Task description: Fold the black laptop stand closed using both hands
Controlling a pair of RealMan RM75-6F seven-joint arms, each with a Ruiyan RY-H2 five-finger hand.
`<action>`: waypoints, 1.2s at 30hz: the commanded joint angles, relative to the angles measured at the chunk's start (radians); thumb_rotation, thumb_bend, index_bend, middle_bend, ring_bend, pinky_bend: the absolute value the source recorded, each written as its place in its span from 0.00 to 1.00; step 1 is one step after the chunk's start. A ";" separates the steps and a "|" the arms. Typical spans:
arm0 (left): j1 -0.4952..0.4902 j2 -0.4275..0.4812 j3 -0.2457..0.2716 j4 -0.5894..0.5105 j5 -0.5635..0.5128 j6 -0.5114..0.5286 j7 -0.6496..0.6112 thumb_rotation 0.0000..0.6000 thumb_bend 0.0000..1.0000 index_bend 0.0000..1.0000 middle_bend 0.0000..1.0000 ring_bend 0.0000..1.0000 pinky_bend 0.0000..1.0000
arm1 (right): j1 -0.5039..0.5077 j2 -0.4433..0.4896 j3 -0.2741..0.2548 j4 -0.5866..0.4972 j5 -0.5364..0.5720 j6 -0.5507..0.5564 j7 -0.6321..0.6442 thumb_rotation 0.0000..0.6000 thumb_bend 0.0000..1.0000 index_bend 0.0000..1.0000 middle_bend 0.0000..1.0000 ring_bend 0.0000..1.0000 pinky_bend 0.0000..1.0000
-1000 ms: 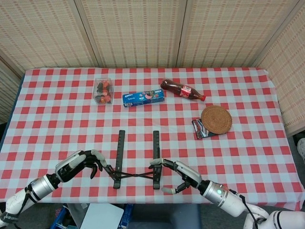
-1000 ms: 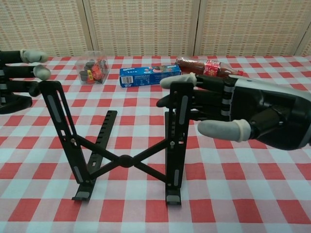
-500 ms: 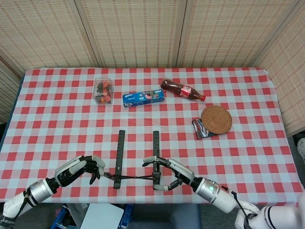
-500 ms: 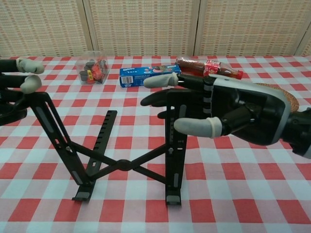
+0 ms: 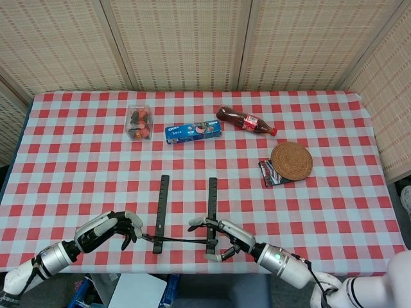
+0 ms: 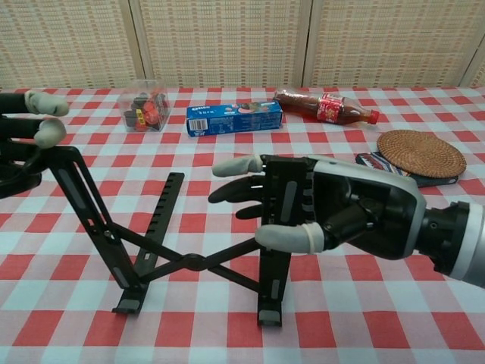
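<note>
Right hand [image 6: 318, 216] wrapped round the right upright of the black laptop stand [image 6: 193, 262], fingers ahead of the bar, thumb below; holding. Left hand [image 6: 23, 144] at the top of the left upright, fingertips against the bar; only touching, not gripping, though the frame edge cuts off most of the hand. Stand placed at the near edge of the counter [image 5: 334, 212], both legs raised, cross-brace spread wide, feet on the checked cloth.

To close well:
- Push both uprights inward together, evenly, so the cross-brace scissors shut.
- Keep feet planted; avoid twisting one side ahead of the other.
- Keep fingers clear of the centre pivot.
- Lower the arms flat once the sides meet.

Legible markings: "OREO" on the blue biscuit box [image 6: 235, 119]. Red label on the cola bottle [image 6: 326, 108] unreadable.
</note>
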 commanded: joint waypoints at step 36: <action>-0.013 -0.030 -0.067 -0.029 -0.144 -0.035 0.090 0.41 0.21 0.37 0.42 0.43 0.49 | -0.079 -0.047 -0.106 0.045 -0.005 0.059 0.093 1.00 0.29 0.17 0.22 0.08 0.08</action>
